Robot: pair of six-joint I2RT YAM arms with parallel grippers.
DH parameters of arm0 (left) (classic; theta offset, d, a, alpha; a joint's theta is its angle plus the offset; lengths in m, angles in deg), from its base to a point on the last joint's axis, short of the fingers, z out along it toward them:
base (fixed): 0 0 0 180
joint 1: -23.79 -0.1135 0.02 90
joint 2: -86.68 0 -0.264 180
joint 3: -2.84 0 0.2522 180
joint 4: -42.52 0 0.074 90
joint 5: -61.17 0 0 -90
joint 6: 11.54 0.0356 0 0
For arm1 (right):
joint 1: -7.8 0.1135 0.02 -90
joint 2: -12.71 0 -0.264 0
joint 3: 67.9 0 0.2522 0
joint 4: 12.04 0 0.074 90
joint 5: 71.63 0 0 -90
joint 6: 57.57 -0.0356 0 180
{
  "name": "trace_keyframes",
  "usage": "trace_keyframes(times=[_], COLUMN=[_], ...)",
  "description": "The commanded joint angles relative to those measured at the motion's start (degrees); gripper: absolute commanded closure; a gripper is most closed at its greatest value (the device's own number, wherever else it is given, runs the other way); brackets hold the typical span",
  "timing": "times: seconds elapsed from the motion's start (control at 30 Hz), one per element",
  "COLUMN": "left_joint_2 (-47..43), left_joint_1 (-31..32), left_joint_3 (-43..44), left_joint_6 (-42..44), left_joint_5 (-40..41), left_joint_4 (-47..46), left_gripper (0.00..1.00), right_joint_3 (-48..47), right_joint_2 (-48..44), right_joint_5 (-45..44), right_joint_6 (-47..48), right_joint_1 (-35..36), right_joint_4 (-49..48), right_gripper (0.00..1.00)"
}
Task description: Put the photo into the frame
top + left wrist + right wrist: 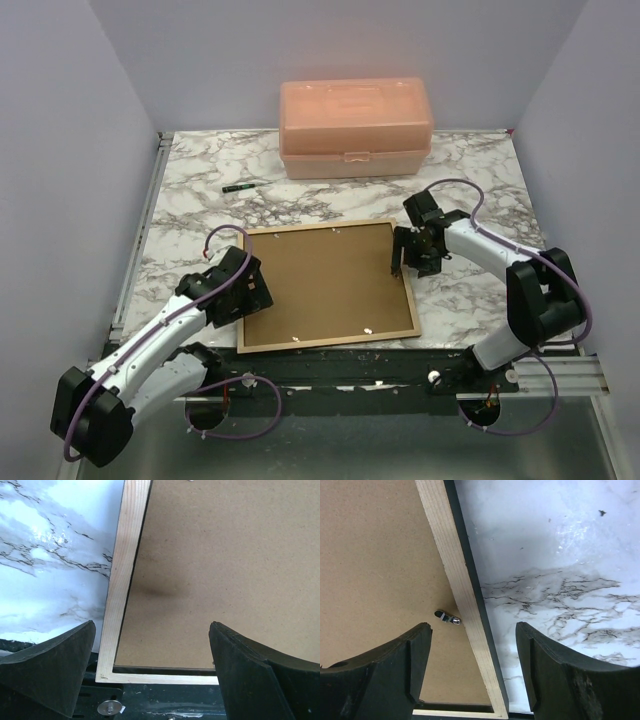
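- Left claw [152,630] sits low at the lower-left corner of the frame [330,341], jaws wide, gripping nothing.
- Right claw [474,627] tips down over the frame's right rail, with its jaws apart on either side and not touching it.
- The frame lies back-up mid-table [200,200], its bottom rail at the near edge and bare marble to left and right.
- A brown backing panel [325,280] fills it and hides whatever lies beneath.
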Motion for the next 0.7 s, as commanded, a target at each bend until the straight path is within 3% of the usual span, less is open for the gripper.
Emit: trace_keyframes(times=[0.0,0.17,0.4,0.57,0.67], left_joint_2=[1.7,1.6,1.3,1.6,1.9], left_joint_1=[-1.5,-2.6,-3.3,-3.4,-3.4], left_joint_3=[0.5,0.2,0.2,-0.4,-0.6], left_joint_6=[2.8,3.7,4.1,4.4,4.4], left_joint_5=[-1.5,-3.1,-3.9,-4.3,-4.4], left_joint_4=[-1.7,-2.6,-3.0,-3.9,-4.3], left_gripper=[0.02,0.02,0.02,0.02,0.01], right_joint_3=[-1.0,-0.5,-0.9,-0.6,-0.2], right_joint_2=[2.2,4.2,7.1,8.1,7.3], right_joint_5=[4.0,3.2,-1.1,-3.4,-3.4], right_joint_6=[1.7,1.6,1.6,0.6,-0.1], right_joint_1=[0.1,0.1,0.1,0.1,0.1], right_joint_4=[-1.6,-2.2,-2.3,-1.8,-1.9], right_gripper=[0.27,0.34,0.55,0.89,1.00])
